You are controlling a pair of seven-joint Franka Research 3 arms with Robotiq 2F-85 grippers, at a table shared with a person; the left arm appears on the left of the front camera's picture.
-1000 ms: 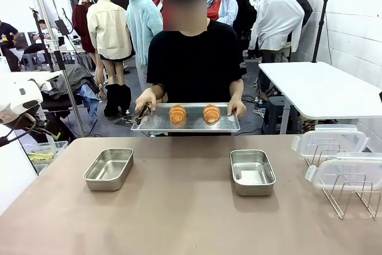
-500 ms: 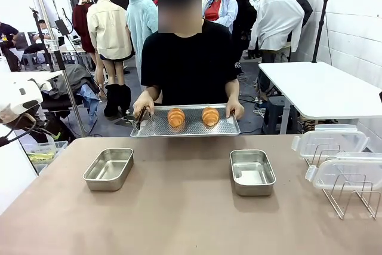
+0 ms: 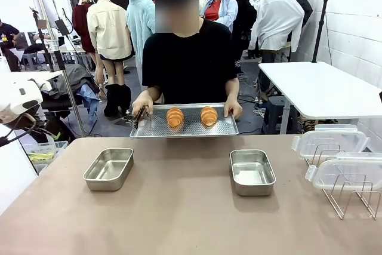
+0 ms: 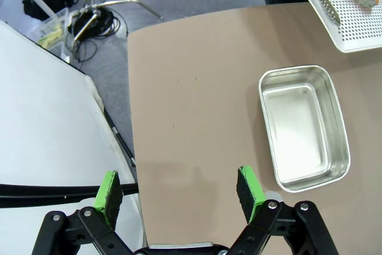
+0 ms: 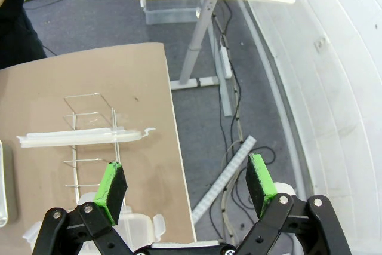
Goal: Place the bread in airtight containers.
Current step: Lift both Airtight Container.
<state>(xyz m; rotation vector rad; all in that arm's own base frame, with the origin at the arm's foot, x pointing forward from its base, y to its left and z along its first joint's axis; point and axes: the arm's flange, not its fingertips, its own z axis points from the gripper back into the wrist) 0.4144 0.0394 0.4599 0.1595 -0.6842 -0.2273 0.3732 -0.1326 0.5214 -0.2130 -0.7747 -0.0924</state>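
Observation:
Two golden-orange bread rolls [image 3: 175, 117] [image 3: 209, 116] lie on a perforated steel tray [image 3: 184, 126] that a person in black holds with both hands just beyond the table's far edge. Two lidless steel containers stand on the brown table: one at the left [image 3: 108, 169], also in the left wrist view [image 4: 303, 126], and one right of centre [image 3: 252, 172]. My left gripper [image 4: 179, 191] hangs open high over the table's left edge, the left container off to its side. My right gripper [image 5: 186, 186] hangs open over the table's right edge, empty.
Clear plastic lids [image 3: 330, 140] [image 3: 346, 172] lean in a wire rack [image 3: 352, 198] at the table's right; the rack [image 5: 89, 141] is below my right gripper. Tongs [image 3: 139, 116] are in the person's hand at the tray's left end. A white table [image 3: 322, 88] stands behind.
The person has brought the tray with the bread a little nearer the table and lowered it slightly. Both grippers stay open.

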